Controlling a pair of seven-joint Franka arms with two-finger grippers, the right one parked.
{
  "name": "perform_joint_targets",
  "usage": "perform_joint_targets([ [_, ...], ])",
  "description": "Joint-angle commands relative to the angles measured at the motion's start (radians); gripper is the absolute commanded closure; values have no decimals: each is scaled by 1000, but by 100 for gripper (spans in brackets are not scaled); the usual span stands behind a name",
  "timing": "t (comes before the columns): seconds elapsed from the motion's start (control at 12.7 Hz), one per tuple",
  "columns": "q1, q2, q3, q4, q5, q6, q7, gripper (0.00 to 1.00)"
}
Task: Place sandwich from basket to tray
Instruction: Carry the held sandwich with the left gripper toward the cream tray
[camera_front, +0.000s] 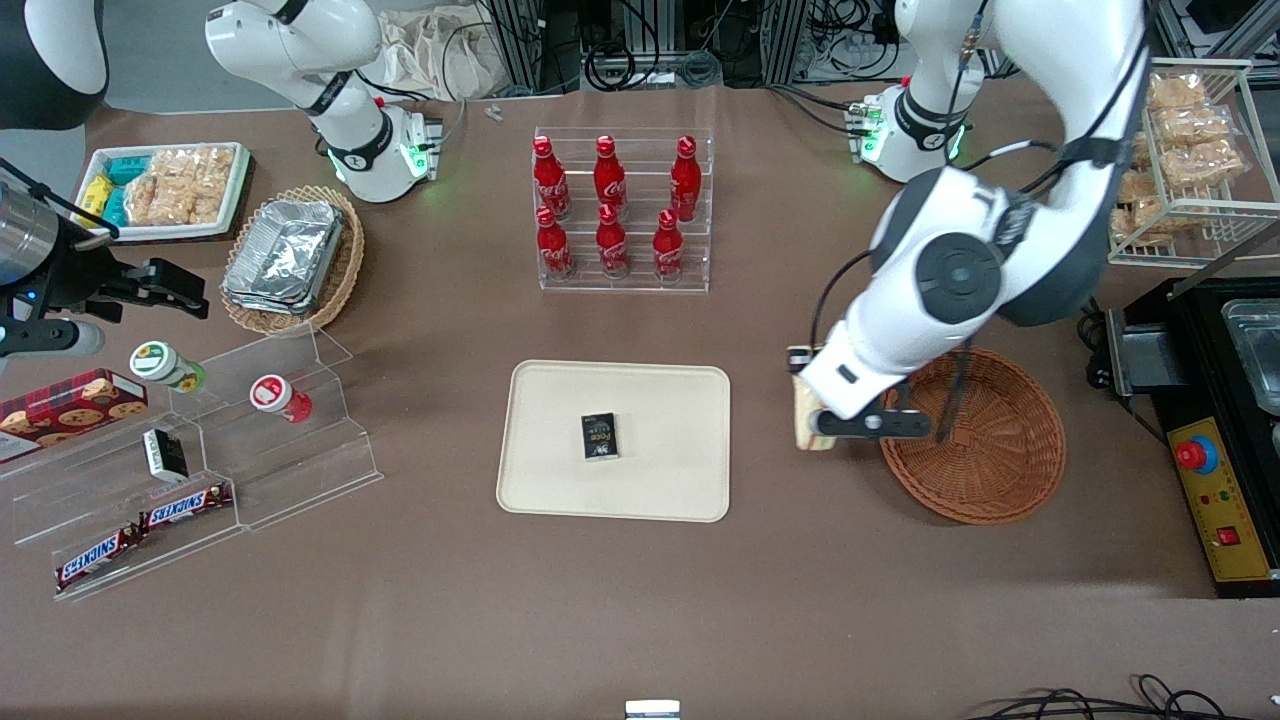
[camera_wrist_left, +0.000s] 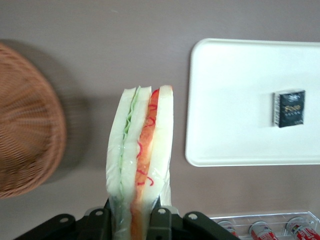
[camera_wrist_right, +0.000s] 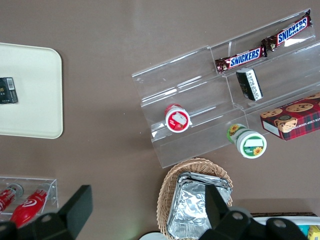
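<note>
My left gripper is shut on the sandwich, a wrapped wedge of pale bread. It hangs above the bare table between the round reddish-brown basket and the cream tray, close to the basket's rim. In the left wrist view the sandwich stands edge-on between the fingers. Its green and orange-red filling faces the camera, with the basket on one side and the tray on the other. No food shows in the basket. A small black packet lies on the tray.
A clear rack of red cola bottles stands farther from the front camera than the tray. Clear acrylic steps with snacks and an oval basket of foil trays lie toward the parked arm's end. A black control box sits beside the round basket.
</note>
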Motion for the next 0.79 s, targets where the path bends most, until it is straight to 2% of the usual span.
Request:
perform_joint_targets([
  [0.0, -64, 83, 2, 26, 15, 87, 4, 72],
  [0.16, -107, 137, 3, 34, 19, 162, -11, 72],
  [0.47, -164, 257, 5, 98, 119, 206, -100, 72],
  [0.71, -186, 306, 6, 101, 140, 261, -125, 72],
])
